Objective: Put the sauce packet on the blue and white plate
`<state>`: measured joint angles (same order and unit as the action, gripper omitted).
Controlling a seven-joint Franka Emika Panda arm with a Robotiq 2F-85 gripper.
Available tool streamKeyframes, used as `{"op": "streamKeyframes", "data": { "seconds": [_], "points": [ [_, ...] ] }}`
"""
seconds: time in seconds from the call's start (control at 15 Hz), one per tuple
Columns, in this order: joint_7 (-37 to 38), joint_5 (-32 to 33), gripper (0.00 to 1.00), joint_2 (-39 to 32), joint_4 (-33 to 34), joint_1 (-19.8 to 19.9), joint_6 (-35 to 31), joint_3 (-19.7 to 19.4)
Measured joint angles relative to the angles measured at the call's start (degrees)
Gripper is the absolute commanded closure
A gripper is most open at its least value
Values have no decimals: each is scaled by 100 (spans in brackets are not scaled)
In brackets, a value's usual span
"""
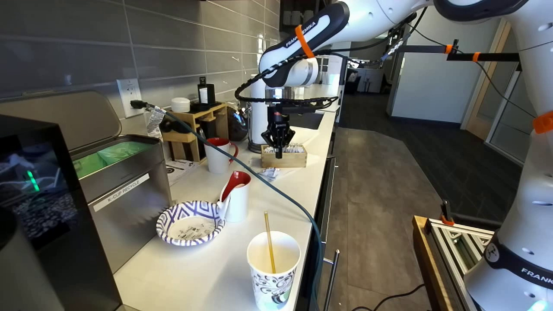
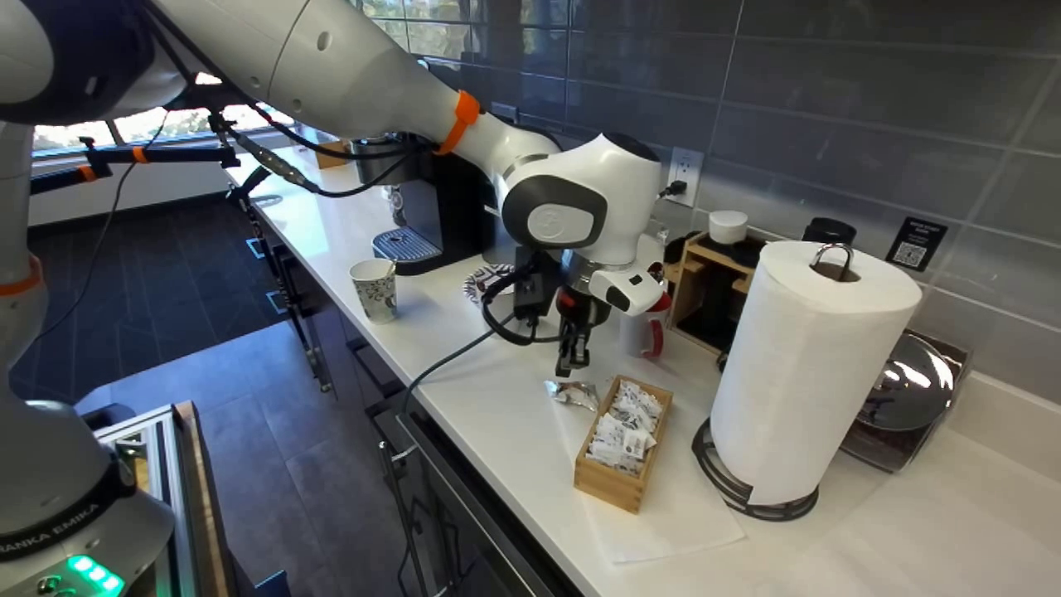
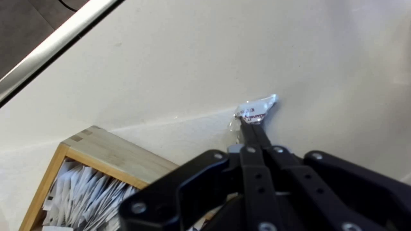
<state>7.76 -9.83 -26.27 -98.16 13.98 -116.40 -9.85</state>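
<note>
White worktop (image 2: pixel 514 439), and your jaws sit pinched together above the sauce packet (image 2: pixel 574 395), holding nothing. Looks like you're pre-grab: open up, then lower around it imo.

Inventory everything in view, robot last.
wooden box: 1, tan, on white counter
sachets: many, white, in box
sauce packet: 1, silvery, beside box
K-cup bin: 1, grey, by wall
plate: 1, blue and white, by bin
paper cup: 1, white, on counter
stick: 1, tan, in cup
mugs: 2, white and red, on counter
paper towel roll: 1, white, by box
wooden organiser: 1, tan, by wall
coffee machine: 1, black, on counter
cable: 1, teal, across counter
arm: 1, white, over counter
gripper: 1, black, shut, above packet
</note>
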Motion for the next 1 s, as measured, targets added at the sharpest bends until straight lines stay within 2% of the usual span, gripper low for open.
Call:
{"op": "streamKeyframes", "data": {
  "seconds": [0.33, 1.0],
  "points": [
    [19, -46, 100, -140, 6, 31, -583, -5],
    [26, -239, 100, -485, 297, 32, -624, 76]
  ]
}}
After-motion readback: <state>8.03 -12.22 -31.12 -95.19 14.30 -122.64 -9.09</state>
